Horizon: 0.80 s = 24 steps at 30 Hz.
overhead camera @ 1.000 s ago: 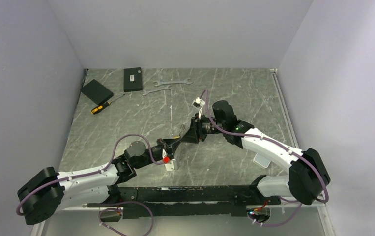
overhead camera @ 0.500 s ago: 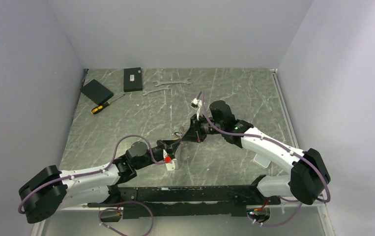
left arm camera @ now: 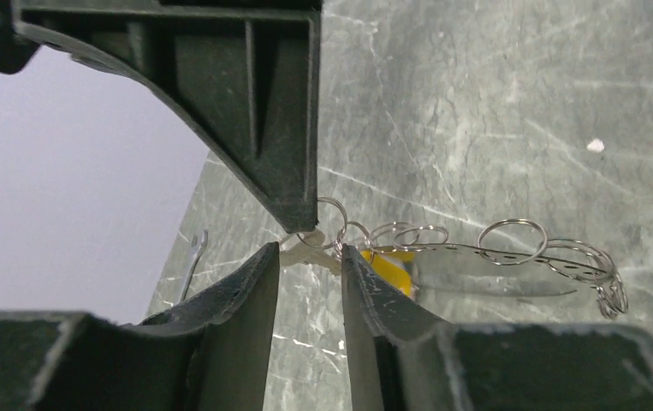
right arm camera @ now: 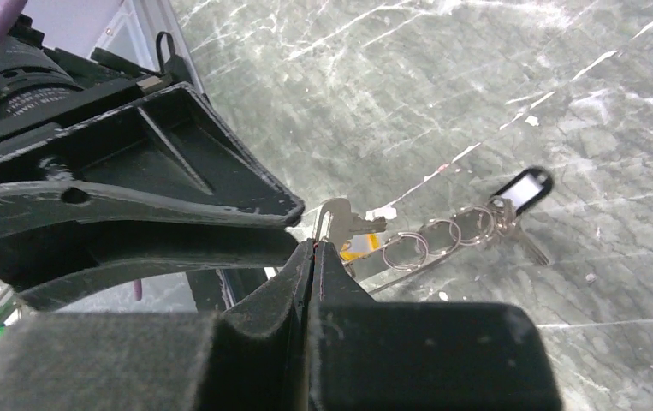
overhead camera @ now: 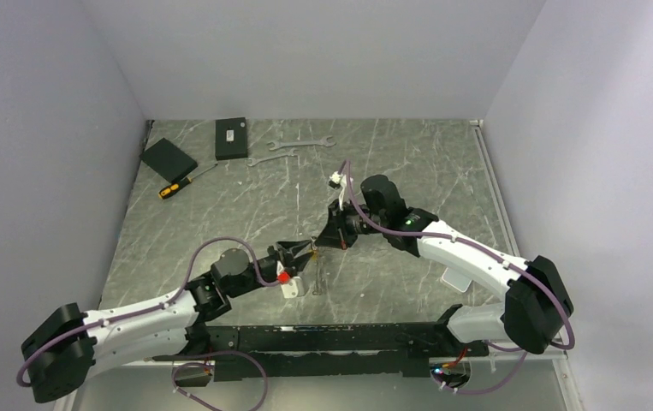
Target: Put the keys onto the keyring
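The keyring (right arm camera: 442,238) is a long thin silvery loop strung with small rings, hanging in the air between both arms; it also shows in the left wrist view as the keyring (left arm camera: 511,250). A black tag with a white label (right arm camera: 524,188) hangs at its far end. My right gripper (right arm camera: 314,248) is shut on a silvery key (right arm camera: 337,221) at the ring's near end. A yellow key (left arm camera: 388,266) tag hangs just behind. My left gripper (left arm camera: 310,257) is open, its fingers either side of that key's whitish end (left arm camera: 305,249) without pinching it. From above, the left gripper (overhead camera: 305,251) and right gripper (overhead camera: 323,242) nearly meet tip to tip.
Two silver wrenches (overhead camera: 303,142) (overhead camera: 263,160) lie at the back of the table. Beside them are two black boxes (overhead camera: 231,138) (overhead camera: 168,157) and a yellow-handled screwdriver (overhead camera: 177,185). A small white object (overhead camera: 453,279) sits under the right arm.
The right gripper has shut on the key, and then the left gripper has opened off it. The left arm has drifted a little to the left, and the keyring now dangles below the tips.
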### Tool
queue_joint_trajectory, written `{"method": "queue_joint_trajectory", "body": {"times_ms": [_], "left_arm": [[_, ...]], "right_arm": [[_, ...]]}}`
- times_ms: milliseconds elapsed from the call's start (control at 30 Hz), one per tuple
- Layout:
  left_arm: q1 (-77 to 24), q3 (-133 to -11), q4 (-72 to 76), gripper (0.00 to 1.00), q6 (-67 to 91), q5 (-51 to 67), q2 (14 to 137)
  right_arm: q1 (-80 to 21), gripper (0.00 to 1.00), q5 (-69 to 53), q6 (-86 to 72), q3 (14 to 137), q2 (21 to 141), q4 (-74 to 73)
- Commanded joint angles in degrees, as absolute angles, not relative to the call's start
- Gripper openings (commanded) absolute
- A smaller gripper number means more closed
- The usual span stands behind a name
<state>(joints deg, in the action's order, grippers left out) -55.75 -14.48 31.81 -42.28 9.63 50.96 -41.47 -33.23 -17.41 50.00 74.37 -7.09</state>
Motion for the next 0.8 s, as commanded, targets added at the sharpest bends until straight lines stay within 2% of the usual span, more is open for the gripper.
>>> {"method": "queue_joint_trajectory", "body": {"times_ms": [0, 167, 667, 767], "left_arm": [[-56.1, -16.3, 29.9, 0.36, -37.9, 10.0, 46.4], [-56.1, -16.5, 27.2, 0.26, -36.4, 9.3, 45.6], [-56.1, -16.5, 42.9, 0.20, -31.5, 4.4, 57.3], [-56.1, -16.2, 44.7, 0.23, -30.9, 2.8, 57.6]], "right_arm": [[-41.8, 0.00, -32.9, -16.2, 54.3, 73.8, -4.5], [-41.9, 0.00, -32.4, -16.8, 54.4, 72.9, -3.6], [-41.9, 0.00, -34.7, -17.6, 52.3, 71.3, -0.3], [-41.9, 0.00, -34.6, -17.7, 51.9, 71.2, -0.3]]}}
